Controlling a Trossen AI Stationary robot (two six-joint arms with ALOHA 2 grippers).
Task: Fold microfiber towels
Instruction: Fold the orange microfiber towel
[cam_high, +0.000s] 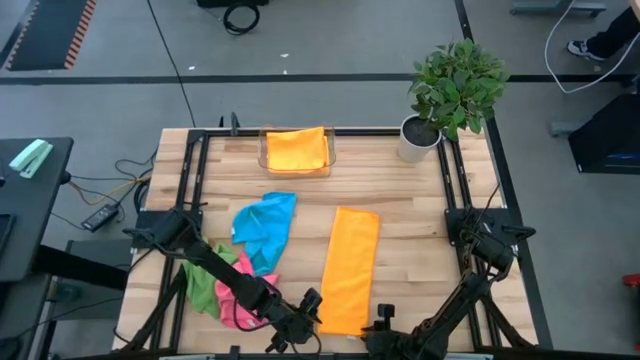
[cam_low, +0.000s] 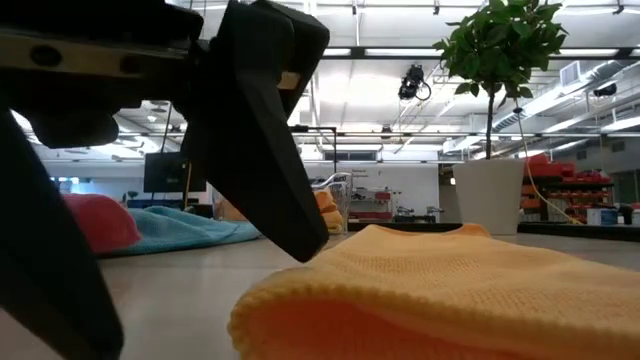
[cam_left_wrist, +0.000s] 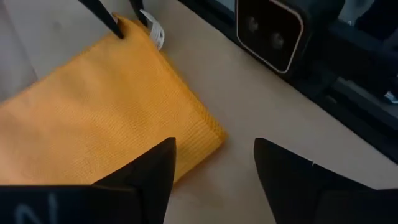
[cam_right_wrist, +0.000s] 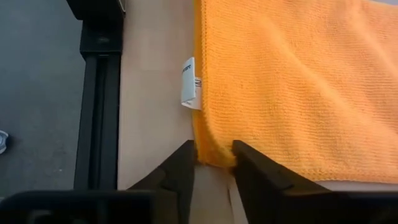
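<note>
Lying in the lower middle of the high view: a long orange towel (cam_high: 350, 268), already doubled into a strip and flat on the table (cam_high: 410, 200), with its near short end at the bottom edge of the frame. Left of it, loose in a heap: a blue towel (cam_high: 265, 228), a pink towel (cam_high: 238, 300) and a green towel (cam_high: 200, 285). At upper centre, a folded orange towel (cam_high: 297, 150) resting in the clear tray (cam_high: 263, 158).

At the near left corner of the strip: the left gripper (cam_left_wrist: 214, 168), fingers spread wide, one above the cloth and one above bare wood, gripping nothing. At the near right corner, beside the white label (cam_right_wrist: 189, 84): the right gripper (cam_right_wrist: 214, 162), drawn in narrow with the hem between its fingers. Right at the corner; cannot tell whether it has a pinch yet, or how firm.

Judged by the look: very light, soft and limp, with no stiffness of its own. Fluffy pile, so probably not slippery in the fingers, but likely to drag a little on the wood. Not fragile. Best to take it by the two near corners, pinching both layers together right at the hem. Keep both corners level when lifting. Otherwise expect sagging in the middle or the layers sliding apart.
</note>
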